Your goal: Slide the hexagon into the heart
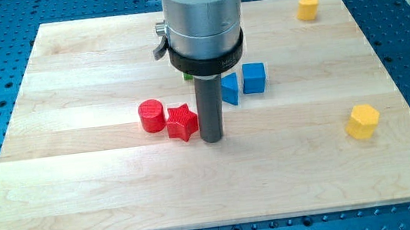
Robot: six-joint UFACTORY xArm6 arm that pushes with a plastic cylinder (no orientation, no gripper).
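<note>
Yellow is the colour to watch in the camera view: the yellow hexagon (363,121) sits near the view's right edge of the pale wooden bench (82,191), well apart from everything else. It looks like a small, stiff, light block that should slide readily on smooth wood, though a push off its centre would likely spin it. I carry no claw, so nothing is open, shut or clamped; I only have a rod, and there is nothing to take hold of, just a flank to press. My tip (213,139) is down on the bench just beside the red star (182,122), on its right, possibly touching it; the red cylinder (152,115) lies just left of the star. Behind the rod are a blue cube (253,78) and a half-hidden blue block (229,89). The other yellow block (307,7) at the view's top right may be the heart; too small to tell.
</note>
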